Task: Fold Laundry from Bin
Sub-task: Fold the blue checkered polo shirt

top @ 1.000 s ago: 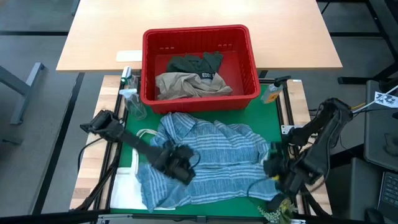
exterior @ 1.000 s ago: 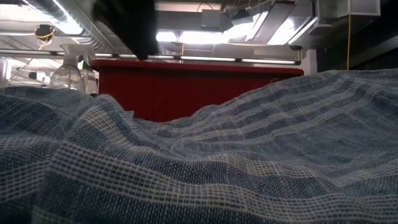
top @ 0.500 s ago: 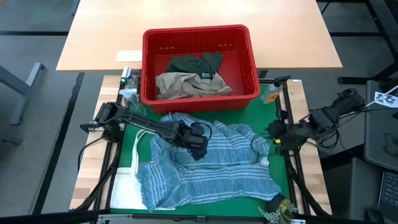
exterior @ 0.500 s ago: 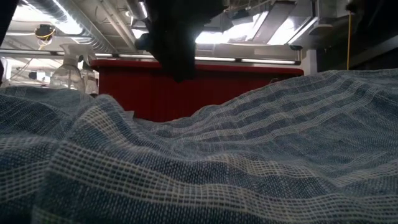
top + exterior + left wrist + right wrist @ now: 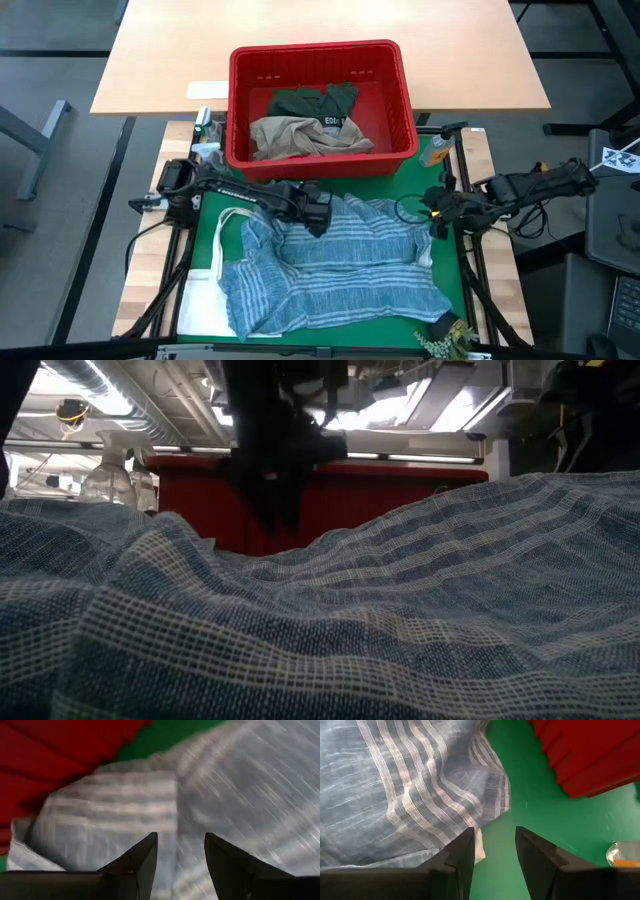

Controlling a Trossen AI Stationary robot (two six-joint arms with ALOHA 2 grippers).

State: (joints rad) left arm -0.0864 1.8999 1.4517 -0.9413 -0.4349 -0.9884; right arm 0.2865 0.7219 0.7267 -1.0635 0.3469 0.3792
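A blue-and-white striped garment [image 5: 330, 265] lies spread and rumpled on the green mat [image 5: 440, 280]; it fills the foreground of the low view [image 5: 400, 610]. Behind it stands the red bin [image 5: 320, 60], holding a beige garment [image 5: 300, 135] and a dark green one [image 5: 315, 100]. My left gripper [image 5: 316, 216] hangs open over the striped garment's far left part [image 5: 125, 805], close to the bin, fingers slanting down. My right gripper [image 5: 437, 222] is open over the garment's far right edge [image 5: 490, 795] and bare mat [image 5: 530, 810].
A flat white tote bag [image 5: 200, 295] lies at the near left, partly under the striped garment. A clear spray bottle [image 5: 208, 150] stands left of the bin and a small bottle [image 5: 437, 150] to its right. A sprig of greenery [image 5: 445, 340] sits at the near right corner.
My left gripper has gone from the garment's near left part toward the far edge and the bin, sinking a little. My right gripper has swung from the near right toward the far edge, ending over the garment's far right edge. Both have stayed open.
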